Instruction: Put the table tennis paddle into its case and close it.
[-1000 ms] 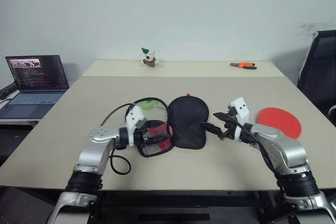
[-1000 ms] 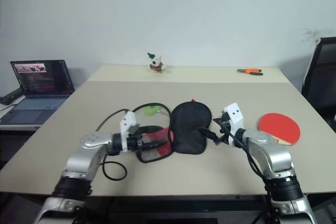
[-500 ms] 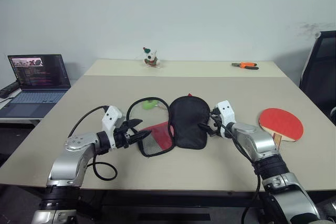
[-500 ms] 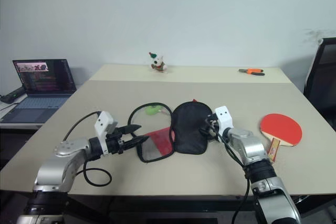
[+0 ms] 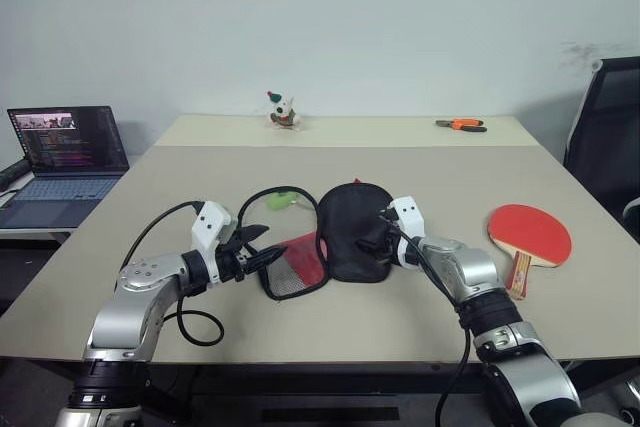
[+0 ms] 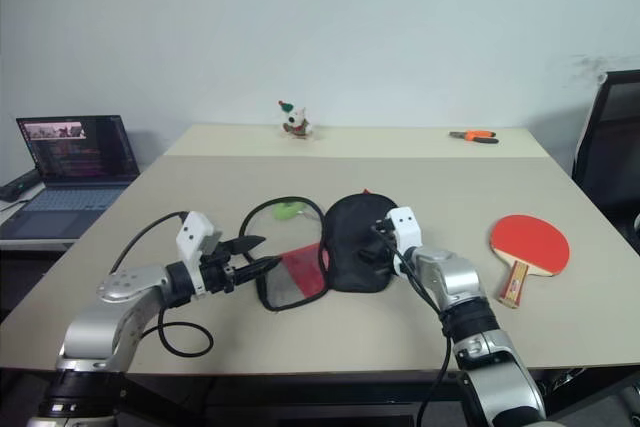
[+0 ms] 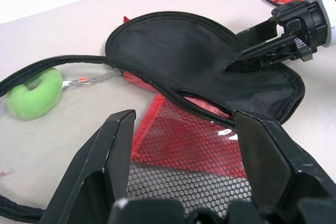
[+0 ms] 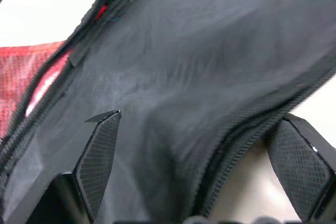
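The case (image 5: 350, 232) lies mid-table, black side up, with its red mesh flap (image 5: 300, 262) spread open to the left and the green zipper tag (image 5: 279, 201) behind it. My left gripper (image 5: 268, 253) is open, its tips just left of the mesh flap (image 7: 184, 150) and holding nothing. My right gripper (image 5: 372, 238) is open at the case's right edge. In the right wrist view, one finger (image 8: 100, 150) rests over the black fabric (image 8: 199, 66) and the other beside its zipped rim. The table tennis paddle (image 5: 530, 235) lies red face up to the right, apart from both grippers.
A laptop (image 5: 65, 157) sits on a side table at the left. A small toy figure (image 5: 280, 109) and orange pliers (image 5: 462, 124) lie at the far edge. A black chair (image 5: 605, 127) stands at the right. A black cable (image 5: 200, 319) loops below my left arm.
My right gripper moved left from the gap between case and paddle onto the case's right edge. My left gripper drew back left off the mesh flap, then held still.
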Controlling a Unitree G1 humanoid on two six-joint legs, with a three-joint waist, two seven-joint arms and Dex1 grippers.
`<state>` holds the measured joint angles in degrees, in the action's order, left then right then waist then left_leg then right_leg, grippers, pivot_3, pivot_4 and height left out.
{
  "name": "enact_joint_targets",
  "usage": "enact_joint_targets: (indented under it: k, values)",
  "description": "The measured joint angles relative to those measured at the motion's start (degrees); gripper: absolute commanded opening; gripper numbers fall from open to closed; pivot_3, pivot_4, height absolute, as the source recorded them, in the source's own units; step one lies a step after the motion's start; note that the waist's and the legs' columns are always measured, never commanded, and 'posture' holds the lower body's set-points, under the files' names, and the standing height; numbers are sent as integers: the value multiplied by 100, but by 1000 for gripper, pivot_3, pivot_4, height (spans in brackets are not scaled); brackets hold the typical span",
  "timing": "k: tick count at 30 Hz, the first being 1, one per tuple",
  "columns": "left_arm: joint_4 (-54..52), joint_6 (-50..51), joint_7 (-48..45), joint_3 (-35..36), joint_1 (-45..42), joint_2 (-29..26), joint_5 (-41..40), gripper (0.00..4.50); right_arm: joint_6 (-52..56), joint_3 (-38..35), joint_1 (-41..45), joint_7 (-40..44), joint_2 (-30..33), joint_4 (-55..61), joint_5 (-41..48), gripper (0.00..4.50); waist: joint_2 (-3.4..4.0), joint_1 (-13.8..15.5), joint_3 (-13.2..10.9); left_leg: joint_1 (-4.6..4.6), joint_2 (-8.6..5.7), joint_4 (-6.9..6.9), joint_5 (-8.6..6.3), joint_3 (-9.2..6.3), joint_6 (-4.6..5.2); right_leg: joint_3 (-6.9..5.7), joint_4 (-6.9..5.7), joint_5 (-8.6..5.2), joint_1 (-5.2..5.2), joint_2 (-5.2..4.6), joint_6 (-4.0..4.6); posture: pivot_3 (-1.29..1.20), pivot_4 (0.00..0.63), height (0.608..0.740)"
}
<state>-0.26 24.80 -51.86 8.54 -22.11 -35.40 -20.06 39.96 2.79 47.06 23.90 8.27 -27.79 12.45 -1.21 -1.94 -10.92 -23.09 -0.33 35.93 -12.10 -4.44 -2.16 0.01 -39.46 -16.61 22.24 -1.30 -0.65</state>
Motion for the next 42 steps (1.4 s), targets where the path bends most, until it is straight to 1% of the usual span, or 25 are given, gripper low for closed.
enact_joint_targets:
  k: [2,5,7,8,12,22,28,33,38,42]
  values:
    - [-24,4,1,0,0,-31,-21,3230,-54,-32,60,-40,-100,-101,2,3561,0,1,0,4,0,-1,0,3,0,27,-3,0,1,2,0,0,150,740]
    - [-25,12,3,0,0,-73,-26,3230,-86,-152,172,-118,-152,-191,10,2536,0,3,0,7,-1,-1,0,3,0,38,-5,0,1,3,0,0,150,740]
    - [-26,22,0,0,-3,-89,-34,3230,-84,-282,212,-174,-160,-236,34,1762,0,3,0,9,-1,-1,0,4,0,42,-6,0,1,3,0,0,150,740]
    - [-27,26,-3,0,-4,-90,-39,3230,-74,-354,215,-193,-159,-244,48,1456,0,3,0,9,-1,-2,0,5,0,42,-6,0,1,3,0,0,150,740]
    - [-59,104,-37,-34,-48,-93,-120,3230,114,-595,211,-248,-74,-240,196,31,0,3,0,9,0,-3,0,8,0,44,-8,0,3,3,0,0,150,740]
    - [-150,108,-286,-385,-542,-98,-172,3230,879,-889,-159,-269,414,311,458,31,0,7,0,9,-2,-5,-1,23,1,49,-7,0,3,4,-1,0,150,740]
    - [88,56,-402,-503,-869,-49,-167,3230,1206,-1328,-197,-484,487,544,643,31,0,7,0,10,0,-9,-1,28,2,56,-5,-1,4,6,-1,0,150,740]
    - [293,-50,-456,-590,-965,-8,-158,3230,1286,-1813,-260,-930,358,643,813,31,0,5,0,10,0,-11,-1,31,2,60,-4,-1,6,6,-1,0,150,740]
    - [350,-140,-498,-600,-978,54,-150,3230,1168,-2237,-230,-1458,18,509,925,31,0,4,0,10,1,-12,-1,33,2,62,-4,-1,7,7,-1,0,150,740]
    - [423,-156,-504,-601,-998,64,-139,3230,1050,-2367,-189,-1753,-144,396,930,31,0,3,0,10,0,-13,-1,33,2,62,-4,-1,7,7,-1,0,150,740]
